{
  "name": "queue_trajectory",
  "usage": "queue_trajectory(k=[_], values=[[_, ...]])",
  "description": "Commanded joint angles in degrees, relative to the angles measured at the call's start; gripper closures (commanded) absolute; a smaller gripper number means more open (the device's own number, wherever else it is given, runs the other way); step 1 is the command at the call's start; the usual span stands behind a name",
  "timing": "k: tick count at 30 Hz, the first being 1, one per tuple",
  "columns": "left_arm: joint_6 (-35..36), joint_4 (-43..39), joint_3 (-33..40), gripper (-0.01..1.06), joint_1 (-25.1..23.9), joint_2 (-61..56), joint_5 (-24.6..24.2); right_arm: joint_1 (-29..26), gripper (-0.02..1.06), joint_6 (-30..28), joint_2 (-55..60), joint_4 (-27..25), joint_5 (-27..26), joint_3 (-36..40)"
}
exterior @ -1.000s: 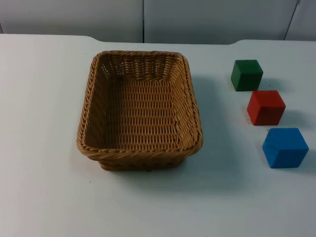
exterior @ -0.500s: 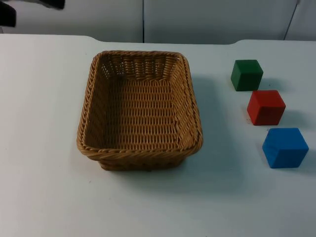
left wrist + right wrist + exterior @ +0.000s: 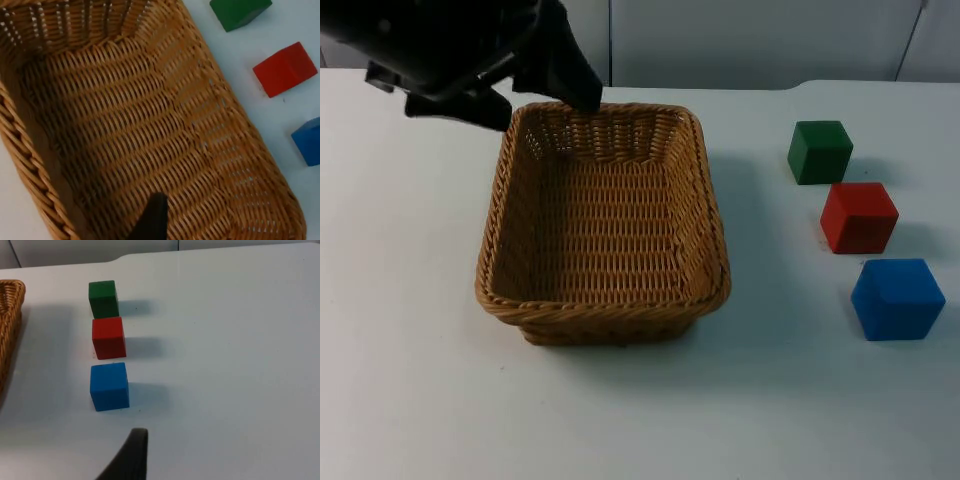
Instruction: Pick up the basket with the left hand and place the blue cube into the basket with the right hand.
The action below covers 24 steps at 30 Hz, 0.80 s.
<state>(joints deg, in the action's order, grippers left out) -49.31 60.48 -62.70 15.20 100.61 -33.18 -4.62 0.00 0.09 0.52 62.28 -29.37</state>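
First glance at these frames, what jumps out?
The basket mid-table, with nothing in it, and the left tool hovering at its far left corner. To its right, a row of three cubes: green farthest, red, blue nearest.

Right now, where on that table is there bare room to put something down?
Bare table lies left of the basket, in front of it, and between it and the cubes. Crowded: the green cube, red cube, blue cube row, and the left gripper at the basket's far rim.

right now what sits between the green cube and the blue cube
The red cube sits between the green cube and the blue cube, all three in one row apart from each other, seen in the top view and both wrist views.
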Motion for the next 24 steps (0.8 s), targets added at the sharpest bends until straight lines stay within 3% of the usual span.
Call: queue_trajectory(k=[1, 4, 17, 24], values=[[0.4, 0.7, -1.5, 0.21, 0.5, 2.9, 0.7, -0.5, 0.00, -0.4, -0.1, 0.3, -0.4, 0.2], [2.0, 0.5, -2.7, 0.21, 0.5, 5.0, 1.3, -0.5, 0.00, -0.4, -0.1, 0.3, -0.4, 0.2], [2.1, 0.7, -3.3, 0.21, 0.5, 10.1, 11.9, -0.5, 0.00, -0.4, -0.1, 0.3, -0.4, 0.2], [1.7, 0.5, -3.3, 0.21, 0.5, 11.6, 14.6, -0.5, 0.00, -0.4, -0.1, 0.3, -0.4, 0.2]])
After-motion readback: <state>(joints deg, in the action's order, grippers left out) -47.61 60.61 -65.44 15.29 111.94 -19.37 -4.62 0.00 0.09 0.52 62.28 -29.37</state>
